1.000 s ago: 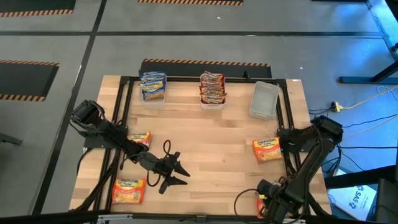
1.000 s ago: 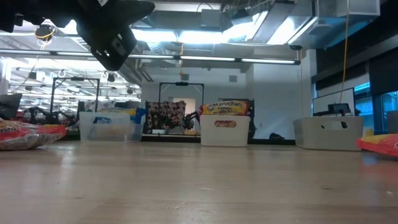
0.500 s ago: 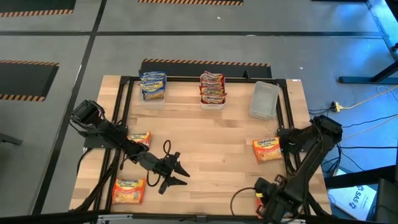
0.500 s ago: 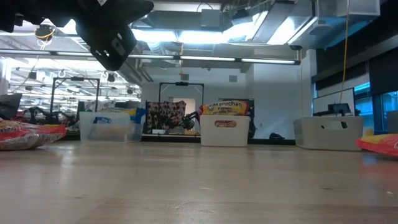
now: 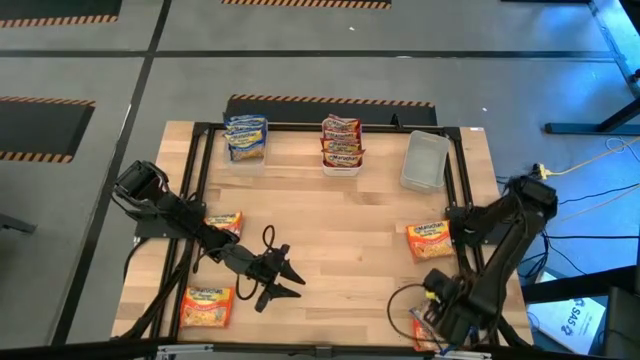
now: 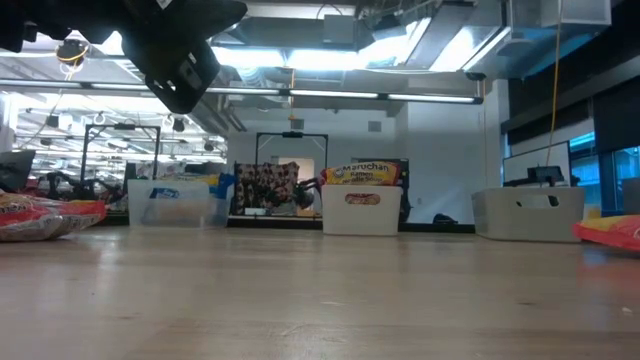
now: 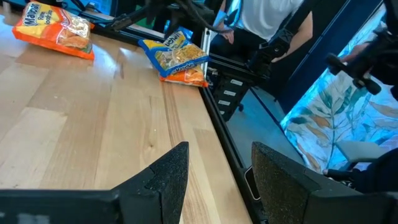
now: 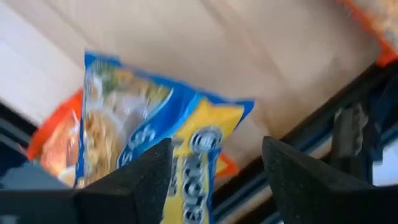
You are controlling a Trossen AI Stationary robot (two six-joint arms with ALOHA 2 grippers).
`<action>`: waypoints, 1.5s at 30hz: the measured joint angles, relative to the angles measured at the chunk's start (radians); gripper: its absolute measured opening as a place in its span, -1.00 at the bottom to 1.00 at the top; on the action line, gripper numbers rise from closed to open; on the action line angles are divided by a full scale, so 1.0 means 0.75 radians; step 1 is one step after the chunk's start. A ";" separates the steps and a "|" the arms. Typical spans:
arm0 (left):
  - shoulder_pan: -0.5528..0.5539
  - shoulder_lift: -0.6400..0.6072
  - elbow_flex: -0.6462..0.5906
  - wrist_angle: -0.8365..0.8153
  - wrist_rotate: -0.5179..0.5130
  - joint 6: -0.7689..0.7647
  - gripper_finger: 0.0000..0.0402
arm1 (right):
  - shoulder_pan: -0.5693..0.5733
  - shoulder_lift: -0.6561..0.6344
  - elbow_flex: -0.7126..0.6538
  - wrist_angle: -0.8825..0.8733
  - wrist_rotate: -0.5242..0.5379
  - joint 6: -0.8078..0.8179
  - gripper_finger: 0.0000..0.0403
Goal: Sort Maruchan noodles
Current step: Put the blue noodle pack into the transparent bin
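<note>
Right gripper (image 8: 214, 180): above surface (image 5: 340, 210) near corner, jaws apart over blue packet (image 8: 149, 143).
Left gripper (image 7: 214, 180): mid-surface, jaws apart, empty.

In the overhead view the right gripper (image 5: 432, 325) sits at the table's near edge, and the arm's dark links cover most of the packet (image 5: 424, 330) beneath it. The right wrist view shows a blue and yellow packet (image 8: 155, 143) blurred, print unreadable, cut off at the picture's edge, with an orange packet (image 8: 53, 134) mostly hidden behind it. In the level view, packets (image 6: 45, 215) at far left run off-frame.
</note>
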 joint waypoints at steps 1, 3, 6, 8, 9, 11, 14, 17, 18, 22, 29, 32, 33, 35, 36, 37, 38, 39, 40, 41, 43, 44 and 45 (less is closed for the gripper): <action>0.000 0.000 0.000 0.000 0.000 0.000 -0.16 | 0.001 -0.039 -0.041 0.025 0.015 0.014 0.17; 0.000 0.000 0.000 0.000 -0.004 0.000 -0.16 | 0.001 -0.127 -0.135 0.091 0.021 0.059 0.17; 0.000 0.000 0.000 0.000 -0.006 0.000 -0.16 | 0.002 -0.236 -0.294 0.283 0.019 0.115 0.15; 0.000 0.000 0.000 0.000 -0.007 0.000 -0.16 | 0.001 -0.278 -0.392 0.429 -0.011 0.118 0.14; 0.000 0.000 0.000 0.000 -0.008 0.000 -0.16 | 0.001 -0.290 -0.432 0.505 -0.038 0.116 0.14; 0.000 0.000 0.000 -0.002 -0.008 0.000 -0.16 | 0.001 -0.304 -0.498 0.606 -0.095 0.120 0.14; 0.000 0.000 0.000 -0.007 -0.009 0.000 -0.16 | 0.001 -0.303 -0.565 0.694 -0.115 0.147 0.13; 0.000 0.000 0.001 -0.007 -0.009 0.000 -0.16 | 0.001 -0.301 -0.609 0.786 -0.085 0.138 0.13; 0.000 0.000 0.001 -0.007 -0.009 0.001 -0.16 | 0.001 -0.301 -0.616 0.808 -0.070 0.125 0.13; 0.000 0.000 0.001 -0.009 -0.009 0.002 -0.16 | 0.001 -0.301 -0.624 0.842 -0.051 0.112 -0.01; 0.001 0.000 0.001 -0.009 -0.012 0.016 -0.16 | 0.001 -0.301 -0.625 0.839 -0.023 0.032 -0.65; 0.001 0.000 0.001 -0.009 -0.012 0.034 -0.16 | 0.001 -0.301 -0.625 0.837 0.001 0.007 -0.92; 0.001 0.000 0.001 -0.009 -0.012 0.034 -0.16 | 0.001 -0.301 -0.625 0.838 0.007 -0.004 -0.96; 0.001 0.000 0.001 -0.009 -0.015 0.035 -0.16 | 0.001 -0.301 -0.625 0.838 0.011 -0.023 -0.96; 0.001 0.000 0.001 -0.009 -0.018 0.035 -0.16 | 0.001 -0.301 -0.625 0.838 0.011 -0.029 -0.94; 0.001 0.000 0.001 -0.009 -0.021 0.035 -0.16 | 0.001 -0.301 -0.625 0.838 0.011 -0.034 -0.94; 0.001 0.000 0.001 -0.009 -0.023 0.035 -0.16 | 0.001 -0.301 -0.625 0.838 0.015 -0.042 -0.96; 0.001 0.000 0.001 -0.009 -0.023 0.035 -0.16 | 0.001 -0.301 -0.625 0.838 0.019 -0.058 -0.98; 0.001 0.000 0.001 -0.009 -0.023 0.035 -0.16 | 0.001 -0.301 -0.624 0.838 0.026 -0.065 -0.99; 0.001 0.000 0.001 -0.009 -0.023 0.035 -0.16 | 0.001 -0.301 -0.620 0.834 0.037 -0.071 -0.99; 0.001 0.000 0.001 -0.009 -0.023 0.035 -0.16 | 0.001 -0.301 -0.606 0.835 0.065 -0.099 -0.99; 0.001 0.000 0.001 -0.009 -0.024 0.035 -0.16 | 0.001 -0.301 -0.597 0.834 0.083 -0.115 -0.99; 0.001 0.000 0.001 -0.009 -0.024 0.035 -0.16 | 0.001 -0.301 -0.584 0.830 0.107 -0.132 -1.00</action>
